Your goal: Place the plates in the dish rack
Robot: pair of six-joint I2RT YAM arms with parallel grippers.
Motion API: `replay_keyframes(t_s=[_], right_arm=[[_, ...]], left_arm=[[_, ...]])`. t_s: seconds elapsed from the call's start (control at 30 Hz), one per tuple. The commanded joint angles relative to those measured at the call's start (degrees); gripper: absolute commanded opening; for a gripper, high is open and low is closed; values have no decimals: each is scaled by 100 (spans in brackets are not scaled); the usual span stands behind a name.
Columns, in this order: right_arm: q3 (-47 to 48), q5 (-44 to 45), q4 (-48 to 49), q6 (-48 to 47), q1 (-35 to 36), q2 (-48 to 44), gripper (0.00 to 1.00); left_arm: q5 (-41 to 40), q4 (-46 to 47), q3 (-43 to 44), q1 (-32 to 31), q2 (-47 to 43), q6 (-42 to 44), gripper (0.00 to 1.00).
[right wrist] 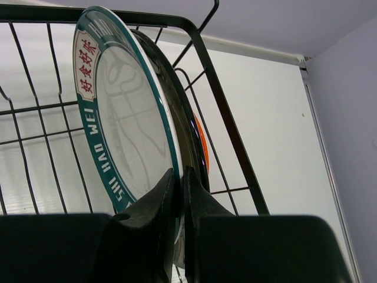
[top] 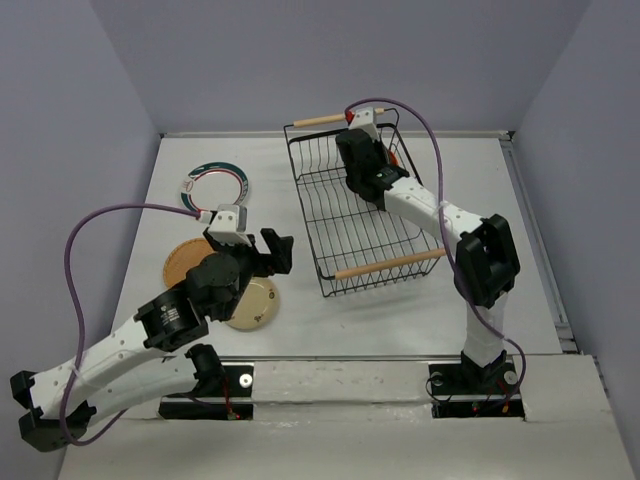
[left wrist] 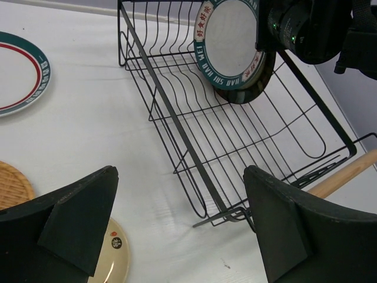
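The dish rack sits right of the worktop's centre. Its long axis runs from the far edge toward the near edge, with a wooden handle across each short end. At its far end a teal-rimmed plate stands on edge. A black plate and an orange plate stand just behind it. The right end effector is clamped on the teal-rimmed plate's rim. The left end effector hangs wide open and empty above the cream plate, left of the rack.
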Motion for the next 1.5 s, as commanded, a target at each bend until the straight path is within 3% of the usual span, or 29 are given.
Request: replay_keyframes(t_s=[0.0,0.5,0.53,0.63,0.67,0.73,1.03,1.27,1.47], right_arm=[[0,158,580,101,-21,47,7],[185,141,580,4,-21,662,8],[176,115,589,30,-21,662,11],[123,-78,571,205,-21,557,36],[80,-140,580,232,-21,435,51],[44,-341,580,259,-21,285,62],[-123,-879,615,382,-21,-340,63],[-237,-879,607,338,-21,-252,64],[-220,-1466,528,417,-21,-769,76]], left_arm=[[-232,-141,256,20,-71,386,99],[-135,51,-192,152,-195,439,99],[-109,60,-192,195,-168,439,99],[14,60,-201,292,-72,439,99],[58,69,-201,353,-36,439,99],[110,69,-201,450,8,430,99],[945,323,-245,1267,245,369,99],[1113,394,-253,1444,377,369,99],[1148,368,-254,1672,587,237,99]])
